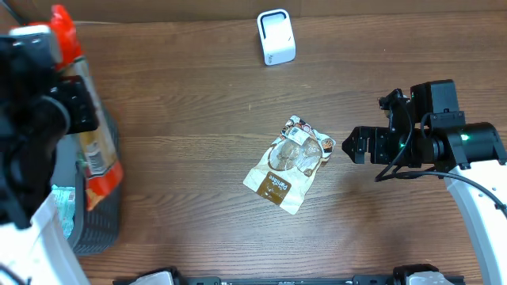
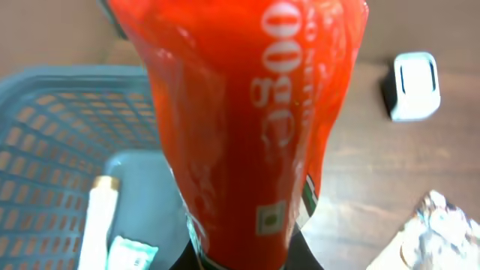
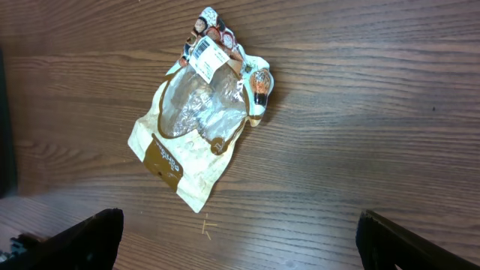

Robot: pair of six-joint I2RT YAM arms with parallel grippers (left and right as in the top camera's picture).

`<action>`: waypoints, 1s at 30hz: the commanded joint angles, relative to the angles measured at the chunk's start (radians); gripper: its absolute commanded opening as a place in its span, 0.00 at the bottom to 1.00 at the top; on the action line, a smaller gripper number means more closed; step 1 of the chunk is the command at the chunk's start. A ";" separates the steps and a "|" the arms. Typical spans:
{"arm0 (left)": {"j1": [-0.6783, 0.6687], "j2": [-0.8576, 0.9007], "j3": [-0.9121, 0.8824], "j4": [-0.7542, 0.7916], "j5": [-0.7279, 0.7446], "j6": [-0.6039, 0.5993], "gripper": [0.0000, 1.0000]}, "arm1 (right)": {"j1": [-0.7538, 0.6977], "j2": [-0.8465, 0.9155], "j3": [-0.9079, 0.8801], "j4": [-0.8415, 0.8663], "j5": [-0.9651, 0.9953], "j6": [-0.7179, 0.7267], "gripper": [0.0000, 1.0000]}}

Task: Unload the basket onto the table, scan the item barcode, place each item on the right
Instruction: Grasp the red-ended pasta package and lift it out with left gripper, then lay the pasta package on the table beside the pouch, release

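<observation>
Your left pincer (image 1: pixel 78 107) is clamped shut on the red packet (image 2: pixel 247 112), holding it above the basket (image 2: pixel 52 127) at the bench's (image 1: pixel 198 95) near left corner. Your right pincer (image 1: pixel 347 147) hangs wide open and empty, just beside the clear snack bag (image 1: pixel 289 162) mid-bench. The pickup looks finished. Next, carry the packet to the white scanner (image 1: pixel 276 36) at the far edge and turn it until the scanner can read it.

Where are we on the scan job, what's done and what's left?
Done: the left gripper is shut on the red packet, held up over the basket. In hand: that packet is not yet at the white scanner. Left: showing its barcode to the scanner. The snack bag lies on the table, with the open right gripper beside it.
</observation>
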 commanded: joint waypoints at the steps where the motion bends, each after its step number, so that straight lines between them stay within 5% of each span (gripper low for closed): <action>1: -0.116 0.058 0.026 -0.016 0.000 -0.012 0.04 | 0.006 0.002 0.024 0.003 0.000 0.003 1.00; 14: -0.509 0.344 -0.066 -0.049 0.096 -0.099 0.04 | 0.006 0.002 0.024 0.003 0.000 0.003 1.00; 30: -0.566 0.416 -0.430 0.207 0.209 -0.144 0.04 | 0.006 0.002 0.024 0.003 0.000 0.003 1.00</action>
